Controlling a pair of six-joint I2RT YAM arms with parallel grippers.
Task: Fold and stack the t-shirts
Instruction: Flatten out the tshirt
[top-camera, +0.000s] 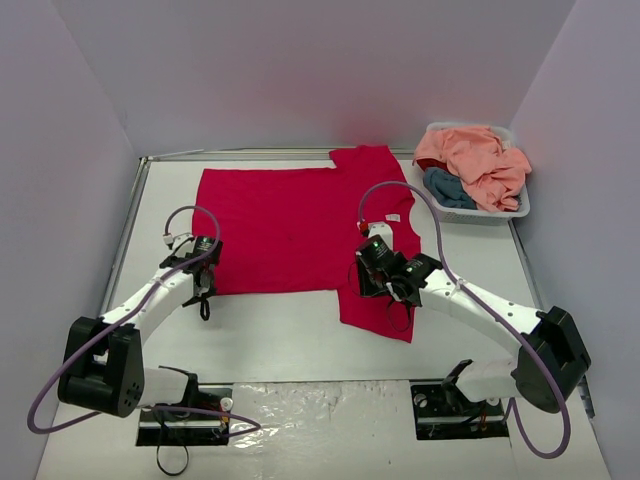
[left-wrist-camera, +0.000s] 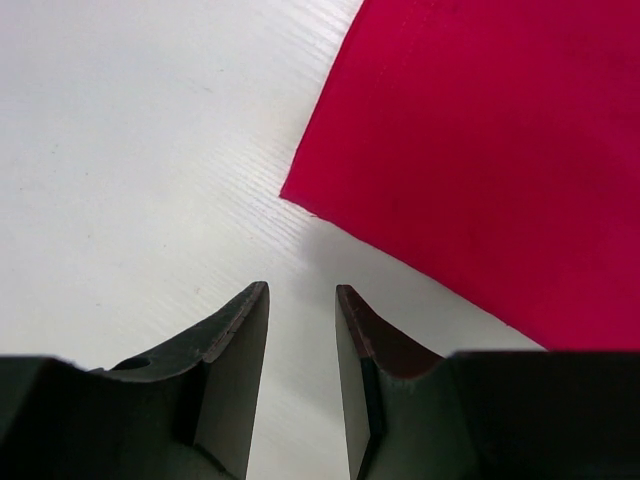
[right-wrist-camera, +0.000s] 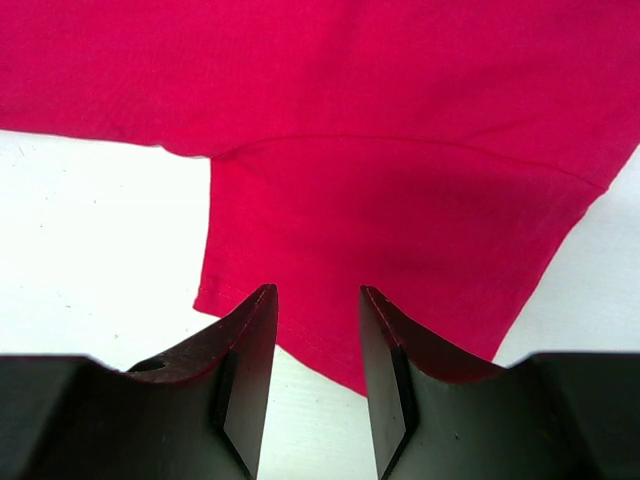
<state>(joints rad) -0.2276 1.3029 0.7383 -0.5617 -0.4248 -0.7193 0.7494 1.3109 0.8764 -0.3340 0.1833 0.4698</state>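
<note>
A crimson-red t-shirt (top-camera: 290, 230) lies spread flat across the table, one sleeve (top-camera: 380, 310) pointing toward the near edge. My left gripper (top-camera: 205, 290) hovers by the shirt's near left corner (left-wrist-camera: 300, 195); its jaws (left-wrist-camera: 302, 288) are open over bare table, just short of the cloth. My right gripper (top-camera: 395, 290) sits above the near sleeve (right-wrist-camera: 400, 230), open (right-wrist-camera: 315, 292), its fingertips over the sleeve hem with nothing between them. A peach-pink t-shirt (top-camera: 480, 155) and a teal-blue t-shirt (top-camera: 450, 188) lie crumpled in the basket.
A white plastic basket (top-camera: 520, 208) stands at the back right corner. White walls enclose the table on three sides. Both arm bases and their cables sit at the near edge.
</note>
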